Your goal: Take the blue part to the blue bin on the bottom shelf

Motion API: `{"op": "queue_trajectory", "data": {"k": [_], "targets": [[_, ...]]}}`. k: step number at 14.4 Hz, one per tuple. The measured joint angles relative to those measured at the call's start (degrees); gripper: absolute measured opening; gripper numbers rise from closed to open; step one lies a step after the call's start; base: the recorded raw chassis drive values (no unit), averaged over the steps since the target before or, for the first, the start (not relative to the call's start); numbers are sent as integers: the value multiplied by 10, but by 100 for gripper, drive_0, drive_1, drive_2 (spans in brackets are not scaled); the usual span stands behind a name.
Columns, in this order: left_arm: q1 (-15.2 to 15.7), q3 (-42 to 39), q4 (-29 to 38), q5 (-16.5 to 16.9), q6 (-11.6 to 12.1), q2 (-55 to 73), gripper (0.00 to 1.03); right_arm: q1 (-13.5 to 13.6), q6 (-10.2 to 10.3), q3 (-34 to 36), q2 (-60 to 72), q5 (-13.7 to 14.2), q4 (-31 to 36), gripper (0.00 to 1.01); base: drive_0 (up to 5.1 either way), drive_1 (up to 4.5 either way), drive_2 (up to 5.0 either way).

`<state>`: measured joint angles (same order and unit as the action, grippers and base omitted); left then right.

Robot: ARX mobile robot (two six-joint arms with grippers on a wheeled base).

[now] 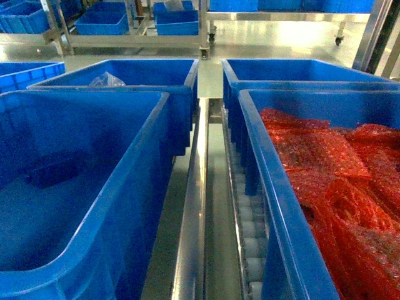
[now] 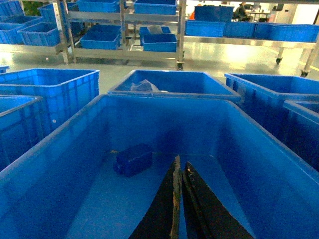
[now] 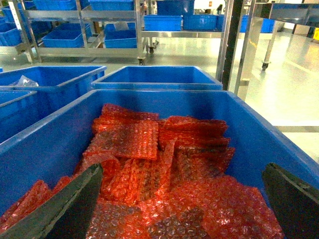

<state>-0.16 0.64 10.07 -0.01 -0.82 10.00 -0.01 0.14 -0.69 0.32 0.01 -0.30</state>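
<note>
Both end effectors hang over big bins. On the left arm, the black end effector is clenched, its two dark fingers pressed together with nothing between them. It sits above the big blue plastic bin on the left. On the right arm, the other end effector is spread wide, with one dark finger at each side of its wrist view and nothing held.

Under it is the big blue plastic bin on the right, full of crinkly red bubble-wrap bags.

Both bins rest on the bottom shelf, which has shiny flat steel rails and a row of small white rollers between the two bins. Two more blue bins stand just behind, and the left one holds a clear plastic bag.

Far back, a steel rack on wheels carries more blue bins.

The small dark blue block-shaped part lies on the floor of the left bin, near its back wall. It is just ahead and to the left of the clenched fingers, not touching them.
</note>
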Motion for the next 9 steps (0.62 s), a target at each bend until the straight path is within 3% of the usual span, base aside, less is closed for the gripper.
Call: {"op": "queue_trajectory", "data": {"k": [2,5,8,9], "targets": [[0,0,-108,-1,0,-91,2,0,0,0,0,0,0,98,0,0,0],[0,0,-101,0,2,-94,2,0,0,0,0,0,0,98,0,0,0],[0,0,-103,0,2,-94,38,0,0,0,0,0,0,98,0,0,0],[0,0,-103,0,2,-94,43,0,0,0,0,0,0,98,0,0,0]]}}
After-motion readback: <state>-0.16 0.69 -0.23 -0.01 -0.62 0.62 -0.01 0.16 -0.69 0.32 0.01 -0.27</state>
